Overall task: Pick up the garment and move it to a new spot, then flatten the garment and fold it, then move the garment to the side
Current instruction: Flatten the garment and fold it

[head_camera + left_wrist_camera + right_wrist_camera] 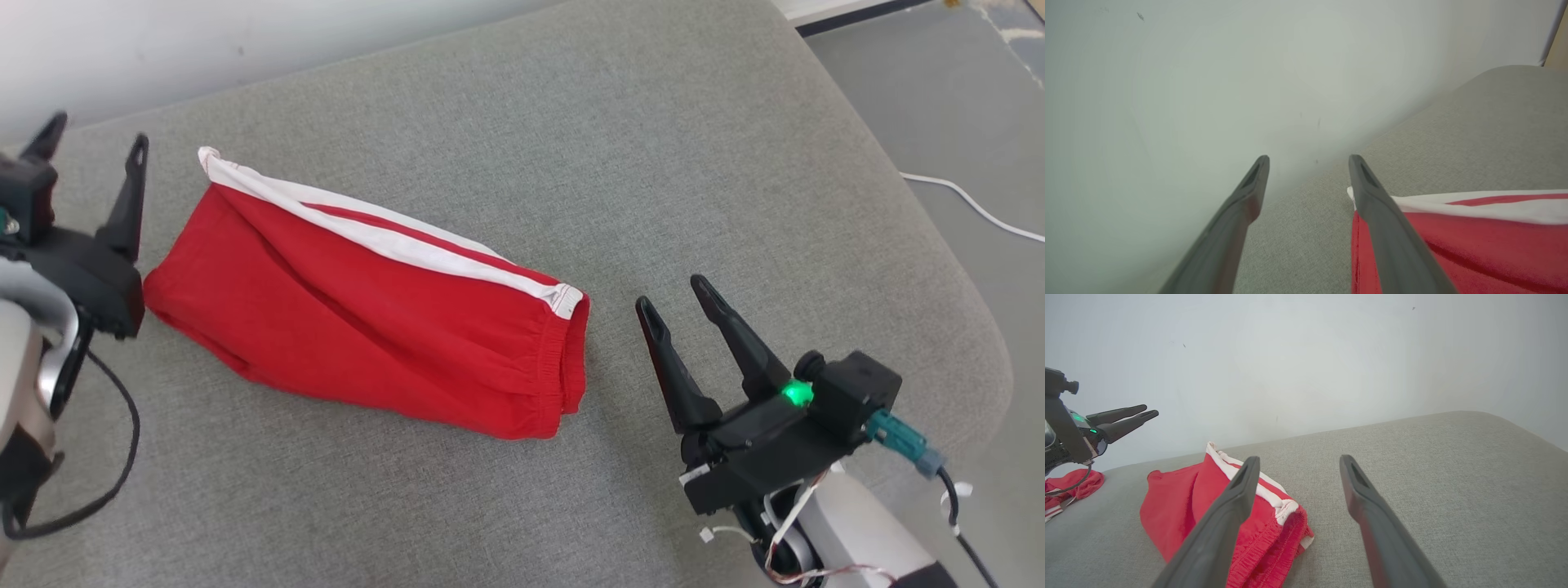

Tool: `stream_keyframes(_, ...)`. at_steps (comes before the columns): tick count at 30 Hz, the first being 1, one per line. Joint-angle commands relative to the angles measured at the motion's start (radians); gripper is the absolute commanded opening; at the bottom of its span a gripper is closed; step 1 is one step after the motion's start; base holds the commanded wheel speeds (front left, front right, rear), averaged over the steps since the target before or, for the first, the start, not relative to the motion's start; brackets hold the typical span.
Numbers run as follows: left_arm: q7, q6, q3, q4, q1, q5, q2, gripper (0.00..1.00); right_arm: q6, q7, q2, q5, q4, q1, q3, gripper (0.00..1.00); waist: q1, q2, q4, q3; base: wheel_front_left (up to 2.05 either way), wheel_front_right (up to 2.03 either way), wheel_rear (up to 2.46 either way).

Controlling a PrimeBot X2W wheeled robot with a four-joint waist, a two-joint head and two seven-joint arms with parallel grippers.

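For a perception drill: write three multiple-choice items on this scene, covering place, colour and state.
1. Where do the red shorts lie? A. On the grey cushion, between left gripper and right gripper. B. On the floor. C. Over a chair.
2. Their side stripe is: A. Black. B. White. C. Blue.
3. The right gripper is: A. Shut on the shorts. B. Shut, empty. C. Open, apart from the shorts.
Key: A, cushion fabric surrounds them; B, the band is white; C, its fingers stand spread, holding nothing.

Grey cushion [653,163] bears red garment [367,327] (folded).
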Motion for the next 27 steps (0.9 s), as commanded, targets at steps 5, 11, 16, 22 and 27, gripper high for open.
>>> stream_keyframes(5, 0.062, -0.017, -0.042, -0.021, 0.067, -0.021, 0.021, 1.00, -0.002, -0.008, 0.057, -0.082, -0.033, 0.066, -0.047, 1.00, 0.0002, 0.0000, 0.007, -0.007, 0.00, 0.00, 0.00)
stream_keyframes(11, 0.163, -0.027, -0.101, -0.041, 0.107, -0.052, 0.049, 1.00, -0.002, -0.009, 0.100, -0.115, -0.053, 0.104, -0.067, 1.00, 0.0002, 0.0000, -0.001, 0.000, 0.00, 0.00, 0.00)
stream_keyframes(16, 0.309, -0.027, -0.161, -0.082, 0.141, -0.123, 0.076, 1.00, -0.002, -0.009, 0.119, -0.127, -0.047, 0.114, -0.069, 1.00, 0.0002, 0.0000, -0.014, 0.004, 0.00, 0.00, 0.00)
stream_keyframes(22, 0.419, -0.026, -0.179, -0.098, 0.165, -0.196, 0.098, 1.00, -0.002, -0.009, 0.136, -0.131, -0.033, 0.113, -0.058, 1.00, 0.0002, 0.0000, -0.024, 0.009, 0.00, 0.00, 0.00)
stream_keyframes(27, 0.453, -0.026, -0.174, -0.110, 0.175, -0.232, 0.086, 0.38, -0.002, -0.009, 0.140, -0.142, -0.027, 0.114, -0.057, 1.00, 0.0002, 0.0000, -0.024, 0.008, 0.00, 0.00, 0.00)
